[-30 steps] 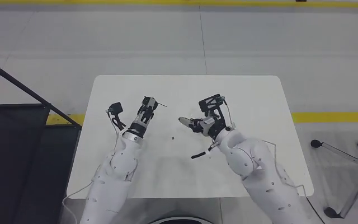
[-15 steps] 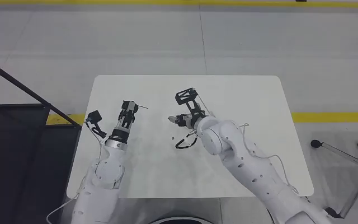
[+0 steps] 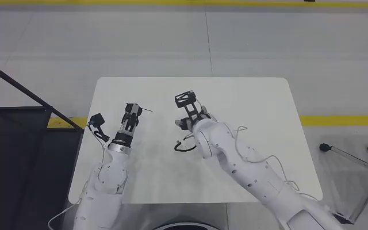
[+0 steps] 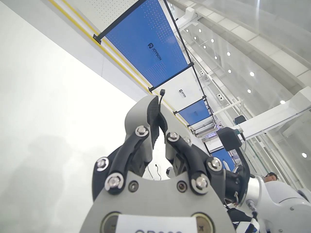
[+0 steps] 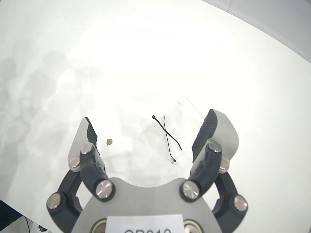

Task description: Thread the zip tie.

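Two grippers, two states. L gripper [image 4: 158, 109]: clamped hard on one zip tie [image 4: 162, 92], strap pinched btwn pads, head end poking just past fingertips. Tilts up & away from table [image 3: 253, 95]; tail end hidden, cannot tell where. Reads in top view as thin dark line off the tip, aimed right, toward R arm's side, over L part of table.

R gripper [image 5: 150, 124]: spread wide, holding nothing. Hangs over table ctr, facing down onto two loose ties [image 5: 167, 134] crossed in an X on clear sheet [image 5: 188, 111].

Key relation: X below & btwn open fingers, no contact, off-ctr toward one pad. Long axes: one tie approx. square to closing line, so fair for a pinch; other slantwise across it. Heads at opposite ends of X, tails likewise.

Nearer arm for loose ties: R, right above. L well apart & occupied.

Judged risks: likely to lift both ties if closed at crossing pt; better to drop on a free end clear of crossing. Sheet: thin & slick-looking, liable to slide or come up w/ tie. Needs slight sideways shift to ctr chosen tie before descent.

Obstructions: none btwn jaws & ties. Brown speck [image 5: 109, 141] on bare table near opposite finger, off sheet, not in path. Unclear from this whether threading uses held tie w/ a loose one or held tie alone.
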`<state>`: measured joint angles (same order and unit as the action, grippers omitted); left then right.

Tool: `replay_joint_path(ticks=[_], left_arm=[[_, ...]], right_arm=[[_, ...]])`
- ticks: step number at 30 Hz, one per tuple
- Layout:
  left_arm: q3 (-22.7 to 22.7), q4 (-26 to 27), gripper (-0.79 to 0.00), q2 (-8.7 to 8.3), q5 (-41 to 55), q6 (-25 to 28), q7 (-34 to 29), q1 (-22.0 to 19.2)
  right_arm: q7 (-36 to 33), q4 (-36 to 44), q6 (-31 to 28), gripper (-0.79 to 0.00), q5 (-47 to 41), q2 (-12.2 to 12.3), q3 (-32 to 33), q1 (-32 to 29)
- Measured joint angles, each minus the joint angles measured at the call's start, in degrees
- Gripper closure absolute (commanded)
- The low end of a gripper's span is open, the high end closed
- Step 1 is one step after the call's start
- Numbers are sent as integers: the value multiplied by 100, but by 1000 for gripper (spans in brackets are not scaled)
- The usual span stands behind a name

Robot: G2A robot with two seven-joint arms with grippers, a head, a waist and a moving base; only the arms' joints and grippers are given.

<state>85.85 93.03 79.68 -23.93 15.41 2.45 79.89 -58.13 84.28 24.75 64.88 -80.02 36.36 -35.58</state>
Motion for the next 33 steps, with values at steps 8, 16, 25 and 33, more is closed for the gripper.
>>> replay_joint_path(ticks=[8,16,25,33], left_arm=[[0,0,0,0,0,0,0,0],[73,22,0,-13,38,-78,-35,40],[53,-3,0,-15,86,-133,-32,-4],[54,-2,0,-15,86,-132,-32,-3]], right_arm=[[-1264,-1029,369,-486,269,-561,-653,1007],[-1517,-1920,213,-366,-142,-997,-789,1414],[-1832,-2636,203,-345,-65,-1366,-989,1640],[-1925,-3231,215,-342,15,-1683,-1060,1792]])
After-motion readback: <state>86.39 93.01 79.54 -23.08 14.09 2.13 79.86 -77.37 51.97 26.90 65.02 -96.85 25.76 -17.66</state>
